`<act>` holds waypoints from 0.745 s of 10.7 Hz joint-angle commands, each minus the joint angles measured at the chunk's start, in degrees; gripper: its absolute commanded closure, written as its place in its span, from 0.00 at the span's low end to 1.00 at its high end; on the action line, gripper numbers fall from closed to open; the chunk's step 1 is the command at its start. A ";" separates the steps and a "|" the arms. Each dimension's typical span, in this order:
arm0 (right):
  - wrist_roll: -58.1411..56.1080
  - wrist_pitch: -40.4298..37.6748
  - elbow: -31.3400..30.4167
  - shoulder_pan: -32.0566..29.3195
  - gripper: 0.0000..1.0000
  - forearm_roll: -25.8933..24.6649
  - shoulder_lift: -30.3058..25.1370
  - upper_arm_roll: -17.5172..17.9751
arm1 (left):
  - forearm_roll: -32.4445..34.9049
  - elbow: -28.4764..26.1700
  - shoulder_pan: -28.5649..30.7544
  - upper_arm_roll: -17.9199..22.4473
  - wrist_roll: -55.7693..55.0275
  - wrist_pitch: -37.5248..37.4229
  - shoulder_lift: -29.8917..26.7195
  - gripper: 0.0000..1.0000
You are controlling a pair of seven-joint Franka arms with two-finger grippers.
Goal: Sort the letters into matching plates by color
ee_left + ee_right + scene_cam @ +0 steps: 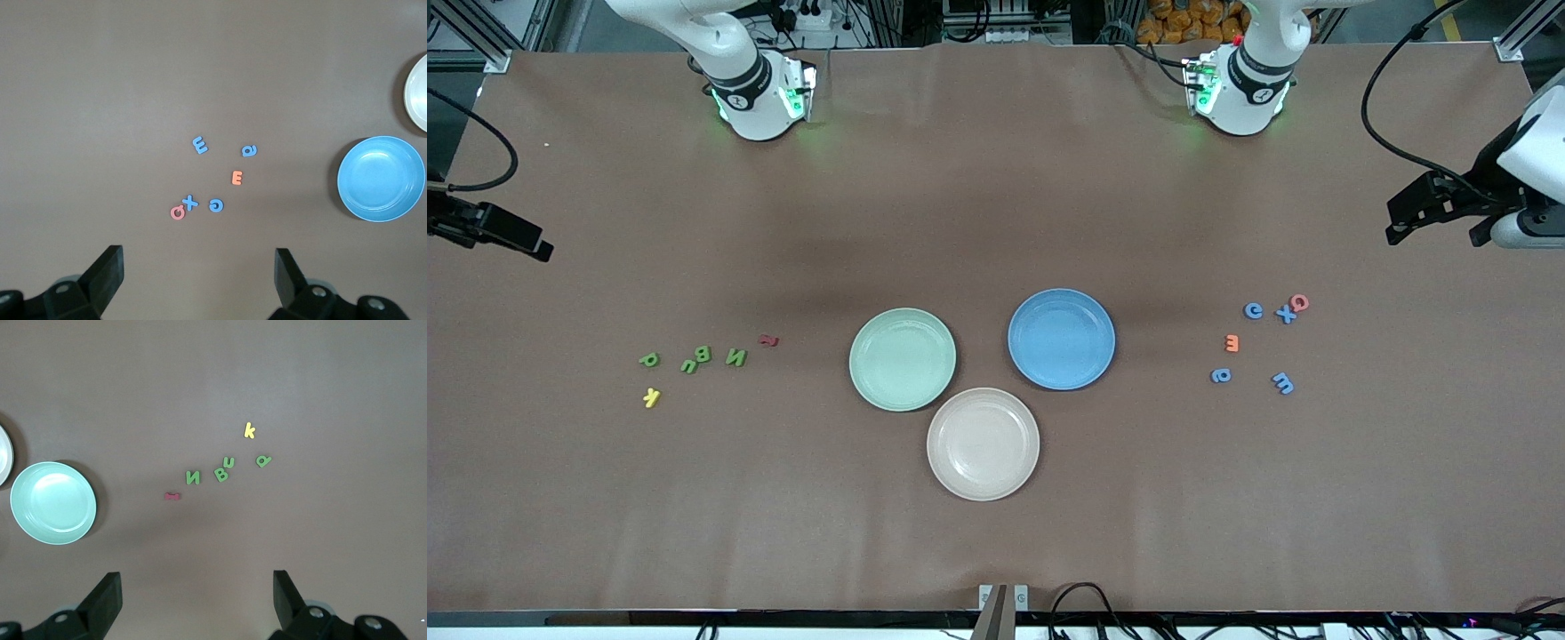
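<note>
Three plates sit mid-table, all with nothing in them: a mint green plate [903,359], a blue plate [1061,339], and a pinkish-beige plate [983,443] nearest the front camera. Several green letters [703,354], a yellow letter [651,397] and a dark red letter [768,340] lie toward the right arm's end. Several blue letters [1253,310], an orange letter [1232,342] and a pink letter [1299,302] lie toward the left arm's end. My left gripper [199,267] hangs open high over bare table beside the blue group. My right gripper [197,590] hangs open beside the green group.
The brown table [996,222] runs wide between the arm bases and the plates. A cable loops above the left gripper [1436,233] at the table's end. The right gripper [520,240] sits at the other end. A small mount [1003,597] stands at the front edge.
</note>
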 commanded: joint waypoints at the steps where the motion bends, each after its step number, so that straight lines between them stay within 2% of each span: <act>1: 0.13 0.11 0.70 -0.32 0.00 -0.74 0.19 0.30 | -1.09 0.36 0.26 0.25 2.53 -0.81 -0.77 0.00; 5: 0.13 1.53 0.62 -0.58 0.00 -0.66 0.46 0.30 | -0.83 0.36 0.26 0.34 2.80 -0.72 -0.59 0.00; 8: 0.30 1.17 0.70 -1.37 0.00 -0.75 1.24 0.04 | -0.82 0.09 0.61 0.69 2.01 -0.72 1.95 0.00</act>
